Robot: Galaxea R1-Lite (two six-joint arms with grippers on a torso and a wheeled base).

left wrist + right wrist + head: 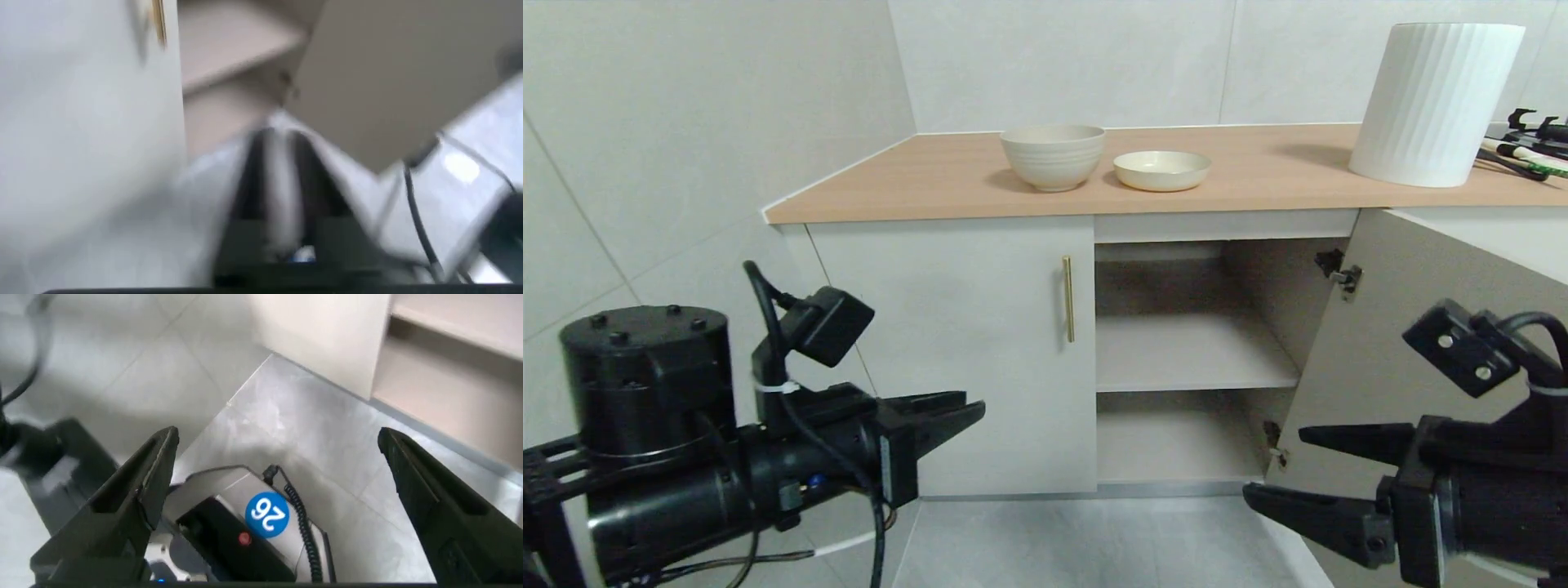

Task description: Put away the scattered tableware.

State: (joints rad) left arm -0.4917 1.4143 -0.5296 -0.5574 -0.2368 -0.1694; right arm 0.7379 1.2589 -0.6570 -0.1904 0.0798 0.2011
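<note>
The right gripper point(1274, 461), low at the frame's right, is spread wide and empty. The left gripper point(976, 406), lower left, is pressed together on nothing. Both hang in front of the cupboard, well below the tableware, likely poised to start. A deep bowl point(1054, 157) and a shallow dish point(1161, 170) sit side by side at upper centre on the countertop point(915, 184). Beneath them the cupboard door point(1347, 367) stands swung open, baring a shelf point(1184, 351) — presumably where both pieces belong. No label or writing shows on bowl, dish or cupboard.

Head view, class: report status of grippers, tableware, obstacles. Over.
Left gripper shut, right gripper open, neither holding anything. Bowl and dish on countertop. Right cabinet door open.
</note>
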